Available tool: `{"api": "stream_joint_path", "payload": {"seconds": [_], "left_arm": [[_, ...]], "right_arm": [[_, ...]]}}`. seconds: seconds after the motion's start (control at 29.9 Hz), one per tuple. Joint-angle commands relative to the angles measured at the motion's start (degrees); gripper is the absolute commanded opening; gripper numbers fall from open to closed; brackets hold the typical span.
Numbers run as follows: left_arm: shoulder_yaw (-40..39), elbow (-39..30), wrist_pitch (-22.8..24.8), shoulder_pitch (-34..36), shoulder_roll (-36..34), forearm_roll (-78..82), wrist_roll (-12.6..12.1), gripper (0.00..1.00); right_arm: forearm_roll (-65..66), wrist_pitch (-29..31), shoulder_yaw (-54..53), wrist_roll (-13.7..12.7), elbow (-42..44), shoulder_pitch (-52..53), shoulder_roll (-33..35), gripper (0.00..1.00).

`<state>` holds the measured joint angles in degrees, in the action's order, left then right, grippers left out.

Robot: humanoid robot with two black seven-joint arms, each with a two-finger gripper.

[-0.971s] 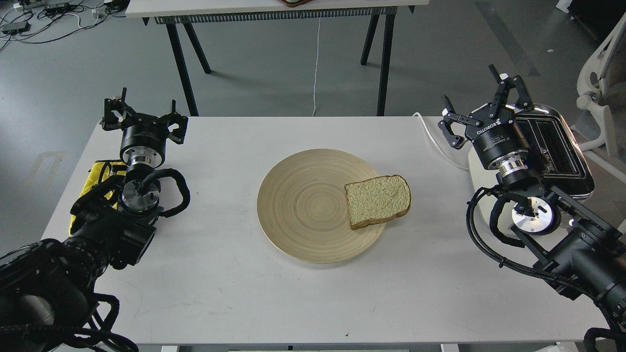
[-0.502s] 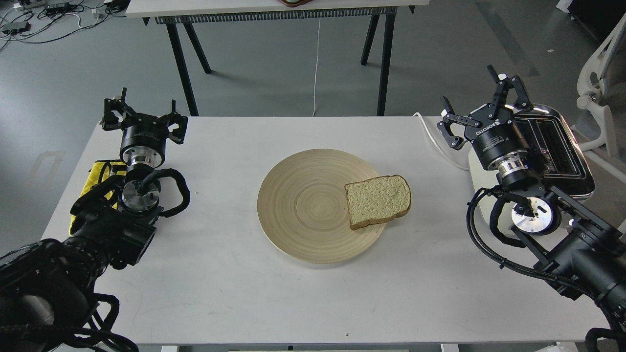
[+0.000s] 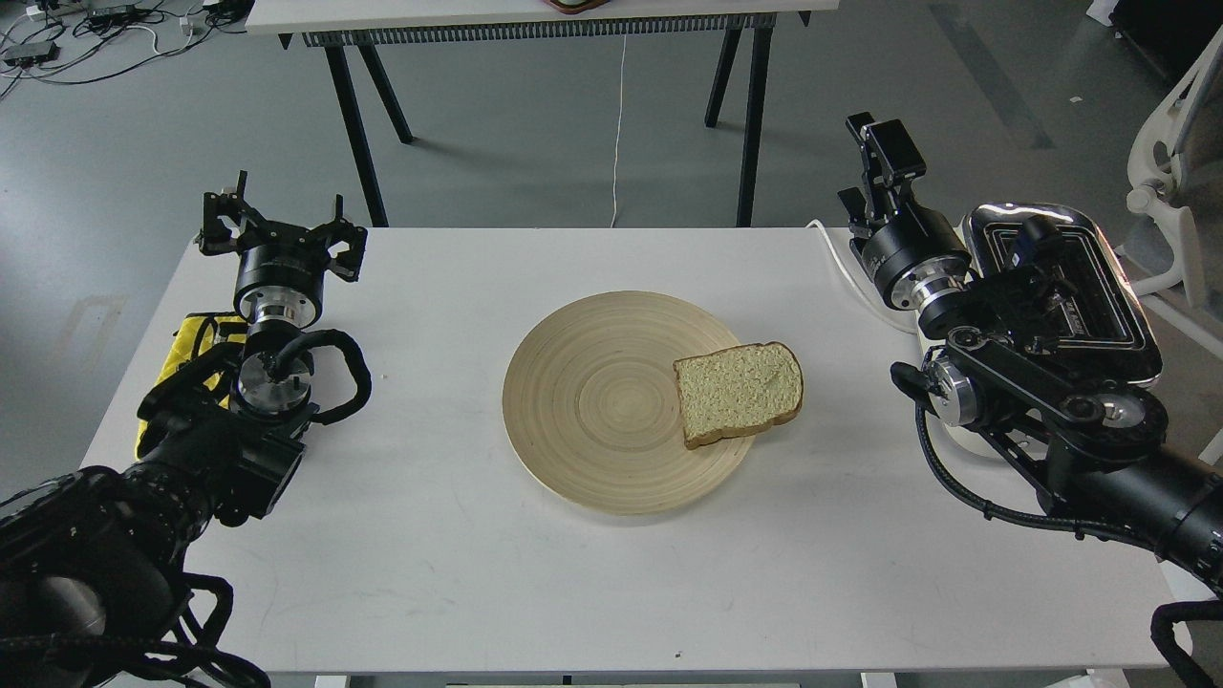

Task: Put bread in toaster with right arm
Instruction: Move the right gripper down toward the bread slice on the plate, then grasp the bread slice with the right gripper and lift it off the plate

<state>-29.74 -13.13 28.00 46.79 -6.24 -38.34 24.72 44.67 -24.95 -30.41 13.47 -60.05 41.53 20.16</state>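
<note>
The bread [image 3: 738, 390] lies flat on the right rim of a round wooden plate [image 3: 583, 401] in the middle of the white table. The toaster [image 3: 1113, 287] stands at the table's right edge, slots up, partly hidden by my right arm. My right gripper [image 3: 877, 153] is raised near the table's far right edge, left of the toaster and well behind the bread. It is turned edge-on, so its fingers overlap, and it holds nothing. My left gripper [image 3: 282, 220] is open and empty at the far left.
A yellow cloth [image 3: 186, 344] lies under my left arm at the table's left edge. The toaster's white cord [image 3: 846, 272] runs over the table's back right. A second table [image 3: 535, 19] stands behind, and a white chair [image 3: 1180, 143] is at the right.
</note>
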Motion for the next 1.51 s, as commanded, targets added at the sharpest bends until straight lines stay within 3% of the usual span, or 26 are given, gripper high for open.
{"api": "stream_joint_path", "payload": {"seconds": [0.0, 0.2, 0.74, 1.07, 1.47], "left_arm": [[0.0, 0.0, 0.0, 0.1, 0.0, 0.0, 0.0, 1.0], [0.0, -0.1, 0.0, 0.0, 0.0, 0.0, 0.0, 1.0], [0.0, 0.0, 0.0, 0.1, 0.0, 0.0, 0.0, 1.0], [0.0, -0.1, 0.0, 0.1, 0.0, 0.0, 0.0, 1.0], [0.0, 0.0, 0.0, 0.0, 0.0, 0.0, 0.0, 1.0]], "right_arm": [[5.7, -3.0, 4.8, -2.4, -0.2, -1.3, 0.8, 0.98], [5.7, -3.0, 10.7, -2.2, 0.4, -5.0, 1.6, 0.98], [6.0, -3.0, 11.0, -1.8, 0.6, -13.6, -2.1, 0.94], [6.0, -3.0, 13.9, -1.9, 0.7, -13.5, -3.6, 0.68], [6.0, -3.0, 13.1, -2.4, 1.1, -13.0, -3.5, 0.11]]}}
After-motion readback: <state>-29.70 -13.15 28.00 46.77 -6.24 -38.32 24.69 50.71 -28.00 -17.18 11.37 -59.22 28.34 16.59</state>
